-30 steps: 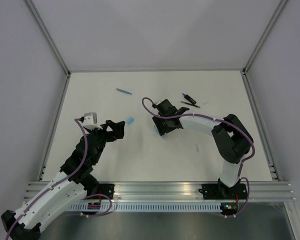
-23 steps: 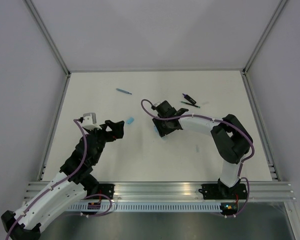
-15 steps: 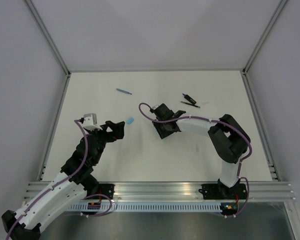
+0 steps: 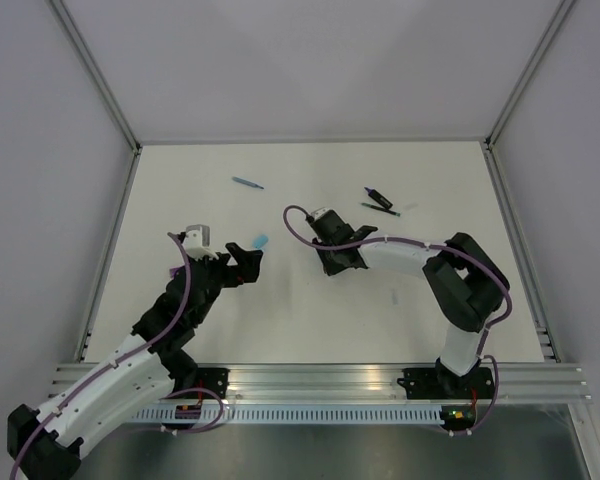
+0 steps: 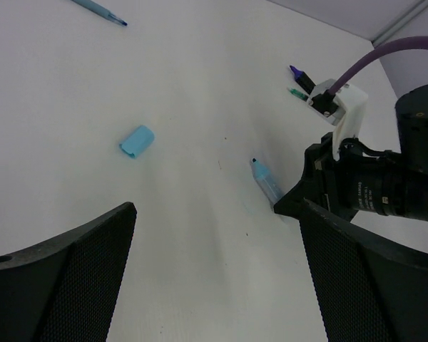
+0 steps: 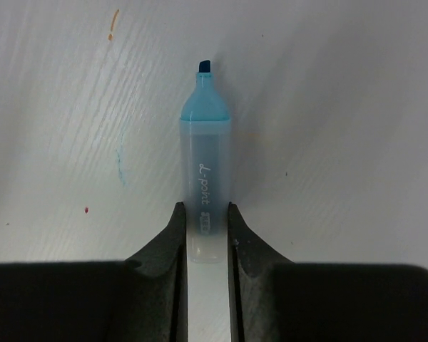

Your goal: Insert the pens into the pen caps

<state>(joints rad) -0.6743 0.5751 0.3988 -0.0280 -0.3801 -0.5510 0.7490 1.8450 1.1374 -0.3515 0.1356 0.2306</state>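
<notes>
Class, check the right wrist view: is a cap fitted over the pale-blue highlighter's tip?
No: the pale-blue highlighter has its dark tip bare, beyond the right claw pinching its barrel.

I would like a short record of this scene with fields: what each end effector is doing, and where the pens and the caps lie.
right end effector: closed around the pale-blue highlighter, whose tip is uncapped
left end effector: open, holds nothing, with the pale-blue cap ahead of it
thin blue pen: far side, towards the left, alone
black-and-purple marker and thin dark pen: far side, towards the right, side by side
</notes>
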